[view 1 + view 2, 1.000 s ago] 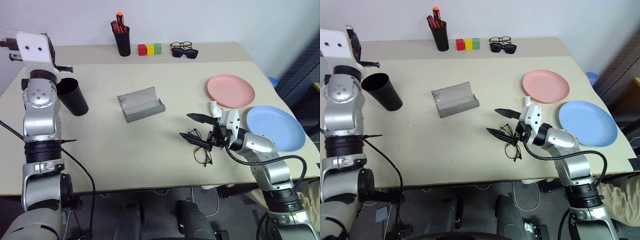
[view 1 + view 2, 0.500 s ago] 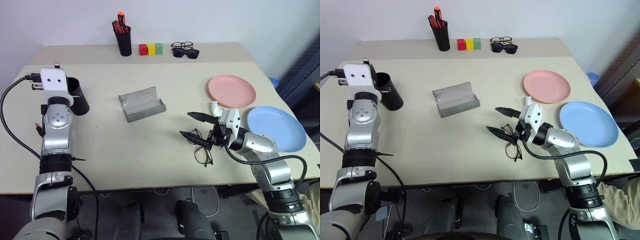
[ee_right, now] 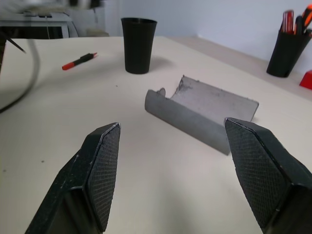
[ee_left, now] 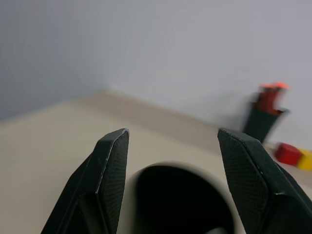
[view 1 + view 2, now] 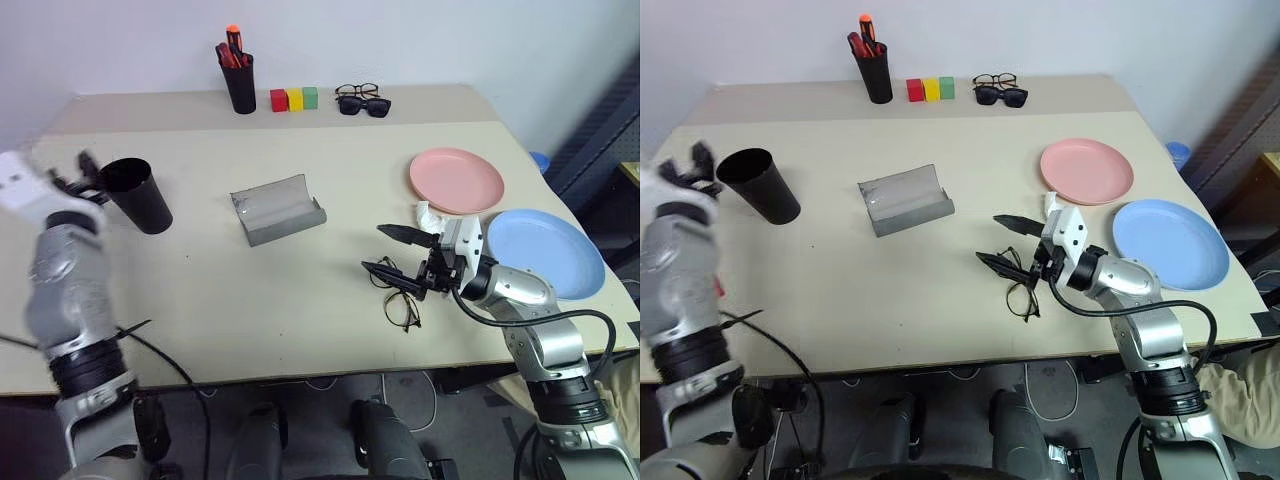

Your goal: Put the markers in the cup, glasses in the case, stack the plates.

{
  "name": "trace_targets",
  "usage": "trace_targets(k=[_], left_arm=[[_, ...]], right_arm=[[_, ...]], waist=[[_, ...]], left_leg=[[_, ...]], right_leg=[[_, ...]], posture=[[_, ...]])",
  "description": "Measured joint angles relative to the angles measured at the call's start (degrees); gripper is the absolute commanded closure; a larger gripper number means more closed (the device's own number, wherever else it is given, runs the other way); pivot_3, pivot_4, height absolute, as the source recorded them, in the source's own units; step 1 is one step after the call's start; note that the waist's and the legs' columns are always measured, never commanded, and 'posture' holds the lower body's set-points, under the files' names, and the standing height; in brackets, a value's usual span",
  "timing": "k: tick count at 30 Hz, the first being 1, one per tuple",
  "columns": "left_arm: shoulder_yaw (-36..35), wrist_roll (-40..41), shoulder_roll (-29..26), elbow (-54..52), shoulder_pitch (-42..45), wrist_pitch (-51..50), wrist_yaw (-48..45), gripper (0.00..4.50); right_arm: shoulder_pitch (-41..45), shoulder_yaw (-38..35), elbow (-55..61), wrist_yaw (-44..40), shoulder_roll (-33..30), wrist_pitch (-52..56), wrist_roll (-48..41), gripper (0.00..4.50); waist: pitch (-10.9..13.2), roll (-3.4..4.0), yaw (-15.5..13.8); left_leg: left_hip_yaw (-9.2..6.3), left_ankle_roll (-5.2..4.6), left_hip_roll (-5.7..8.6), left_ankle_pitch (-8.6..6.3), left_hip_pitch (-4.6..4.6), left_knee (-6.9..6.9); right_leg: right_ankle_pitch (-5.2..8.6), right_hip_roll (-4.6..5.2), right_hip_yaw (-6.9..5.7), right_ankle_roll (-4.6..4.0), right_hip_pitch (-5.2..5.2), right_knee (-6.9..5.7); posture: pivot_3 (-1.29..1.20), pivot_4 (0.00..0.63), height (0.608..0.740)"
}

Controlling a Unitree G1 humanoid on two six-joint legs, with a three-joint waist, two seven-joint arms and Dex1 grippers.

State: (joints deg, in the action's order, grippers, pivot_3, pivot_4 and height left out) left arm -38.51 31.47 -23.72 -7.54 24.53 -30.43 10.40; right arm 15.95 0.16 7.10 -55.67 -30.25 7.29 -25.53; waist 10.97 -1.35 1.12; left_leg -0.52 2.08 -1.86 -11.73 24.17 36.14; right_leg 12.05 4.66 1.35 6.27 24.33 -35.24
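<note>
Left gripper (image 4: pixel 168 170) spread, empty, just left of the cup (image 5: pixel 136 194). Right gripper (image 5: pixel 389 250) spread above the glasses (image 5: pixel 400 300) on the bench (image 5: pixel 300 290). Marker (image 3: pixel 79 60) lies near the cup.

The glasses (image 5: pixel 400 300) lie just under the right gripper's fingertips (image 5: pixel 381 269), the case (image 3: pixel 202 111) and cup (image 3: pixel 138 45) beyond them, a marker (image 3: pixel 79 61) apparently beside the cup.
</note>
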Motion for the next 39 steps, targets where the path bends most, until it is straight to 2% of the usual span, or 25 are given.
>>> trace_targets(k=[3,6,13,20,28,31,35,36,39], left_arm=[[-3.81,2.44,-0.76,-4.01,-4.67,-7.14,3.1,1.58],[-5.77,2.78,-0.87,-5.0,-5.86,-14.69,8.36,1.58],[-2.09,-3.24,-1.39,-1.47,-5.0,-26.61,15.13,1.58],[1.25,-8.78,-3.12,7.09,0.81,-31.67,15.96,1.58],[3.48,-13.22,-5.17,15.42,5.38,-32.74,13.31,1.58],[4.08,-14.42,-6.14,18.1,6.59,-32.28,11.53,2.38],[5.35,-15.64,-6.56,21.2,7.11,-29.53,9.67,4.31],[5.45,-16.05,-6.57,21.64,7.1,-28.94,9.38,4.45],[5.41,-16.17,-6.61,21.36,6.33,-28.6,7.31,4.45]], right_arm=[[1.18,0.36,-1.87,-0.74,0.68,-0.56,0.11,1.05],[2.47,0.72,-2.95,-1.51,1.45,-1.35,0.5,1.05],[3.21,0.82,-4.91,-2.38,2.07,-1.7,0.9,1.05],[3.2,0.83,-5.03,-2.45,2.16,-1.98,1.18,1.05],[1.59,0.76,-4.93,-1.84,2.13,-2.63,1.22,1.05],[1.17,0.76,-4.93,-1.54,2.14,-2.68,1.37,1.05],[1.17,0.75,-4.93,-1.31,2.16,-2.75,1.73,1.05],[1.15,0.75,-4.93,-1.31,2.16,-2.78,1.74,1.05],[1.1,0.75,-4.87,-1.09,2.16,-2.77,1.77,1.05]], waist=[[-0.03,-0.07,-0.42],[-0.12,-0.25,-0.7],[-0.18,-0.36,-0.32],[-0.18,-0.37,-0.32],[-0.18,-0.37,-0.32],[-0.18,-0.37,-0.32],[-0.2,-0.33,-0.07],[-0.21,-0.32,0.02],[-0.24,-0.25,-0.04]], left_leg=[[0.0,0.01,0.02,0.0,0.0,0.06],[-0.03,0.03,0.03,0.01,0.0,0.09],[-0.02,0.05,0.03,0.01,-0.05,0.01],[-0.02,0.06,0.03,0.01,-0.05,-0.02],[-0.02,0.08,0.03,0.02,-0.05,-0.05],[-0.02,0.09,0.03,0.02,-0.06,-0.05],[0.0,0.11,0.02,0.03,-0.15,-0.12],[0.0,0.11,0.02,0.03,-0.19,-0.16],[0.0,0.13,0.02,0.04,-0.26,-0.21]], right_leg=[[0.1,0.01,0.0,-0.19,-0.08,0.04],[0.11,0.01,0.0,-0.21,-0.14,0.05],[0.11,0.0,-0.01,-0.22,-0.11,0.05],[0.11,-0.01,-0.01,-0.22,-0.1,0.07],[0.11,-0.01,-0.02,-0.21,-0.08,0.06],[0.11,0.0,-0.02,-0.21,-0.08,0.06],[0.11,0.0,-0.01,-0.22,-0.08,0.04],[0.1,0.0,0.0,-0.22,-0.09,0.03],[0.11,0.0,0.0,-0.22,-0.1,-0.01]], posture=[[0.0,0.15,0.74],[0.0,0.15,0.74],[0.0,0.15,0.74],[0.0,0.15,0.74],[0.0,0.15,0.74],[0.0,0.15,0.74],[0.0,0.15,0.74],[0.0,0.15,0.74],[0.0,0.15,0.74]])
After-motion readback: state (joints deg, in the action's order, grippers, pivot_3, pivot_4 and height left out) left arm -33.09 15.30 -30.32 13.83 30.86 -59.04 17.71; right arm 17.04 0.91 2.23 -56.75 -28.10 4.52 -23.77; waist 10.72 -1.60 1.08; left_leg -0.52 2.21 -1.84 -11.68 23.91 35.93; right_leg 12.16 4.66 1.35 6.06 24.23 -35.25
